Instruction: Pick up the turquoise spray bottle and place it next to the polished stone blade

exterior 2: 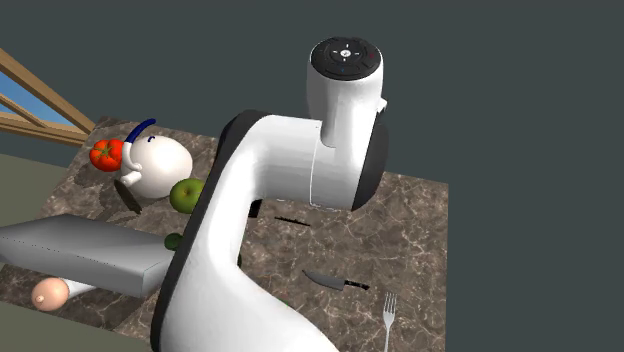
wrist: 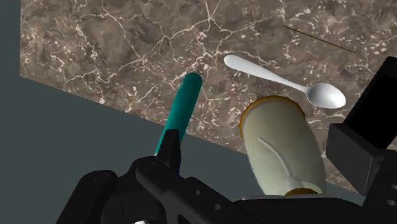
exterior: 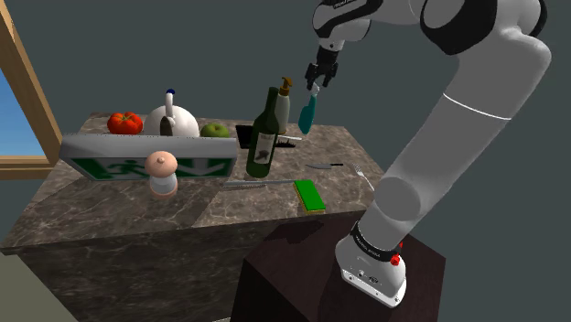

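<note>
Shoulder view: the pincer (exterior: pixel 317 85) is clenched on the head of the turquoise spray bottle (exterior: pixel 307 113). The bottle hangs tilted in the air over the far part of the counter (exterior: pixel 183 206), just beside a dark wine bottle (exterior: pixel 263 137) and a pump bottle (exterior: pixel 285 96). A grey-bladed knife (exterior: pixel 324 166), likely the blade meant, lies nearer the stand with a fork (exterior: pixel 364 174) beside it, both well apart from the bottle

Handling, as a judgement: small, light and stiff, with smooth sides that could slip. Gripped at the head it can swing, so the neck under the trigger looks like the sound place to hold. The base is narrow, so it needs setting down gently or it tips

Second exterior view: the white arm (exterior 2: pixel 250 230) stands in front of the middle of the counter. This angle gives the knife and fork plainly on the marble with bare counter round the knife – room to put the bottle down. A tomato (exterior 2: pixel 106 153), a teapot (exterior 2: pixel 158 165) and an apple (exterior 2: pixel 186 194) sit at the far end

Wrist view: the bottle's body runs away from the pincer across the counter's edge. This view adds a spoon (wrist: pixel 286 79) and a cream bottle with an orange rim (wrist: pixel 280 146) just beside the turquoise one – tight company for any swing
</note>
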